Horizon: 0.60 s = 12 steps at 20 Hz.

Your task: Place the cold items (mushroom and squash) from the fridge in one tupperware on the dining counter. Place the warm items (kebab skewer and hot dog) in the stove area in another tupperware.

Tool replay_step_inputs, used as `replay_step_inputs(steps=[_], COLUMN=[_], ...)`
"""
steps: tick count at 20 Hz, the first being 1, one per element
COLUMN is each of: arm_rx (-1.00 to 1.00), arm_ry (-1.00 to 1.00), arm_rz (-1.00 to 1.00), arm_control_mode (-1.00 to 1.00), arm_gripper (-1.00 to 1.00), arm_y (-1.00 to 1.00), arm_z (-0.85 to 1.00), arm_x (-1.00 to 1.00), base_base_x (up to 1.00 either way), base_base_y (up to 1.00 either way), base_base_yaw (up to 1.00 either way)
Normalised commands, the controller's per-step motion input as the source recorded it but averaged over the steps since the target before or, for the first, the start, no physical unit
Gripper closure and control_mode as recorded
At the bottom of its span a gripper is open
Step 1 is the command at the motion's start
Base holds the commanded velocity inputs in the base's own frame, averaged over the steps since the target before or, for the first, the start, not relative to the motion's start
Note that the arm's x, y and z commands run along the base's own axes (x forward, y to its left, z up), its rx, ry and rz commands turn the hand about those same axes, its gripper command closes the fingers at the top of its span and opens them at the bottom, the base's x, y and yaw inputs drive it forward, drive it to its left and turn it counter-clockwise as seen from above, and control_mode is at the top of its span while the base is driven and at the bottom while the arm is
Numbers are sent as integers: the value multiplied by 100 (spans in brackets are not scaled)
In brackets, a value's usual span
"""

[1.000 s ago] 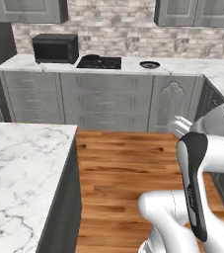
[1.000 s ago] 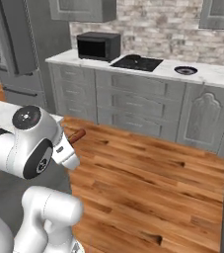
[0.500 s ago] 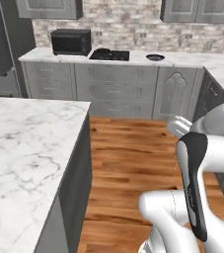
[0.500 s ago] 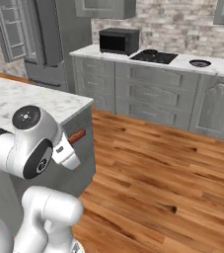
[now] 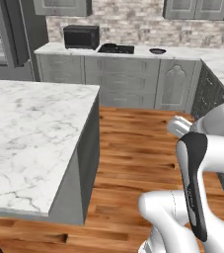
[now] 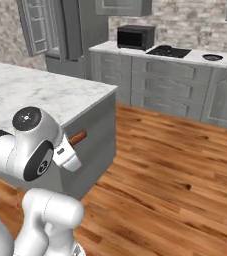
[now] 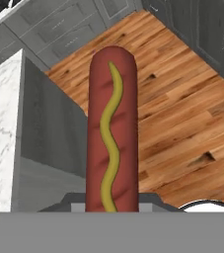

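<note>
Right now the tool [image 7: 111,210] clenches the reddish-brown, mustard-striped hot dog [image 7: 110,128], long axis pointing straight up mid-frame, white marble tabletop [image 7: 2,118] at left.

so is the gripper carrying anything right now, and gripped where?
Yes: the gripper is shut on one end of a reddish-brown hot dog with a wavy mustard line; the rest sticks out ahead, over the wooden floor.
</note>
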Motion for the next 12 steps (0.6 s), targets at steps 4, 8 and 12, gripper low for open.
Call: replay_step_inputs(steps=[4, 8, 12], arm_rx=[0, 0, 0], arm_ry=[0, 0, 0], arm_rz=[0, 0, 0], arm_control_mode=[100, 100, 100], arm_gripper=[100, 100, 100], arm_y=[0, 0, 0], arm_z=[0, 0, 0], arm_x=[0, 0, 0], base_base_x=[-99, -51, -10], base_base_y=[31, 84, 100], base_base_yaw=[4, 0, -1])
